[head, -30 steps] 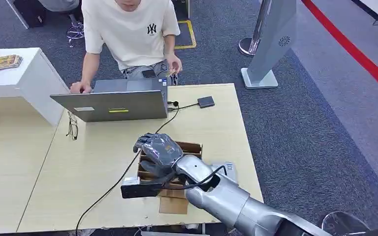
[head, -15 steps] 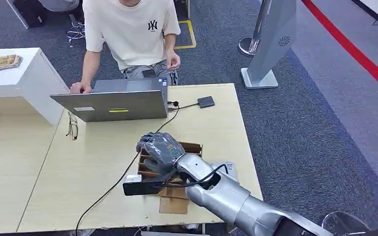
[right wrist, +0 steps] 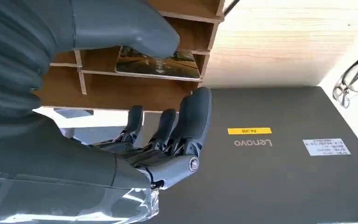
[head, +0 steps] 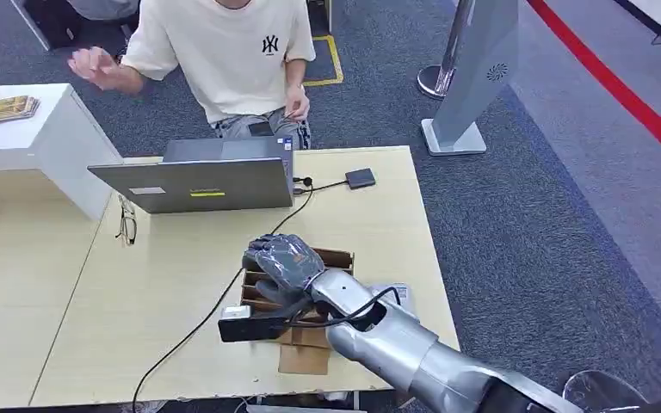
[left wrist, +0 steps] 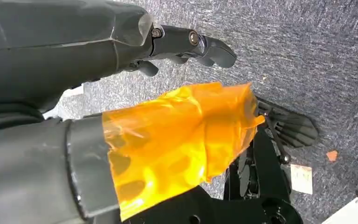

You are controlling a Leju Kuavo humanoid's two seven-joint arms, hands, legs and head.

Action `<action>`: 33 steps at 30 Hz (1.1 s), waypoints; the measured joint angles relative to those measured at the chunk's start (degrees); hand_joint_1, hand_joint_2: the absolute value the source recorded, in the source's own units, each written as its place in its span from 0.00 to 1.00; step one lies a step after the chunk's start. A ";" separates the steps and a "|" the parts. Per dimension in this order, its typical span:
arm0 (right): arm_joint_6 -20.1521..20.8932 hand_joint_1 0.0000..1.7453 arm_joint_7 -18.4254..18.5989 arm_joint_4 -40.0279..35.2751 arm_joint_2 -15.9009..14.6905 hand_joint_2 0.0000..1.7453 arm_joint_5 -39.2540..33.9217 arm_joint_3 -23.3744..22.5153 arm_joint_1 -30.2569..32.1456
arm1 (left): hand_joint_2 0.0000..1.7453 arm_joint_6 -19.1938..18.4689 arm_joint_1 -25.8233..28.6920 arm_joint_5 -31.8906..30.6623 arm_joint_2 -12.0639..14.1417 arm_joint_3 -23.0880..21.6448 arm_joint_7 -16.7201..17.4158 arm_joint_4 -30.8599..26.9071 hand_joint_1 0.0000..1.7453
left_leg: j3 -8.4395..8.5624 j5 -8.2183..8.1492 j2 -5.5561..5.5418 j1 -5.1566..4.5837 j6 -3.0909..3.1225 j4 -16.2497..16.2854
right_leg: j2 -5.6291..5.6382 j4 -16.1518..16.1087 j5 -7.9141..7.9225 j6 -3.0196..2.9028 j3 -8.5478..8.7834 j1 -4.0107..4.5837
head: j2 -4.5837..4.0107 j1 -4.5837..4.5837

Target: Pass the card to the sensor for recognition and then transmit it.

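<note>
Right robot hand (head: pixel 280 262) hovers over the brown slotted cardboard card box (head: pixel 337 258) at the near edge of the pale wood bench (head: pixel 379 224); in the right wrist view its fingers (right wrist: pixel 168 126) are spread and hold nothing; thumb lies over a printed photo-style card (right wrist: pixel 161 63) standing in one slot. Left robot hand (left wrist: pixel 186 42) hangs over grey carpet, fingers loosely apart, holding nothing.

Judged risks: fingers may catch a cardboard divider and drag the light box toward the bench edge; the thin card could slip from a shallow pinch; the black cable (head: pixel 198 323) running just beside the robot hand could snag.

Beyond the robot hand: an open grey laptop (head: pixel 198 181), folded spectacles (head: pixel 126 222) beside it, and a small dark square pad (head: pixel 361 178) on a cable, possibly the sensor, cannot confirm; a seated person in a cream T-shirt (head: pixel 224 52); farther off, grey carpet (head: pixel 525 215), a grey kiosk stand (head: pixel 473 77), a red floor line (head: pixel 620 86).
</note>
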 joint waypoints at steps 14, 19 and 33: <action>-0.20 0.46 -0.13 2.38 0.11 1.00 0.02 -0.26 -0.51 | 0.00 -0.55 0.10 0.50 -0.57 0.00 0.37 -0.28 0.00 | 0.00 0.00 0.00 0.00 0.00 0.00 | 0.00 0.00 0.00 0.00 0.00 0.00 | 0.00 0.00; -0.20 0.47 -0.13 2.95 0.15 1.00 0.09 -0.50 -0.79 | 0.00 -1.01 0.18 0.59 -0.87 0.00 0.50 -0.83 0.00 | 0.00 0.00 0.00 0.00 0.00 0.00 | 0.00 0.00 0.00 0.00 0.00 0.00 | 0.00 0.00; 0.22 0.93 -0.50 4.31 0.20 1.00 0.66 -0.74 -2.20 | 0.00 -1.49 0.25 0.81 -1.71 0.00 1.11 -2.58 0.00 | 0.01 0.00 0.00 0.00 0.00 0.00 | 0.00 0.00 0.00 0.00 0.00 0.00 | 0.00 0.00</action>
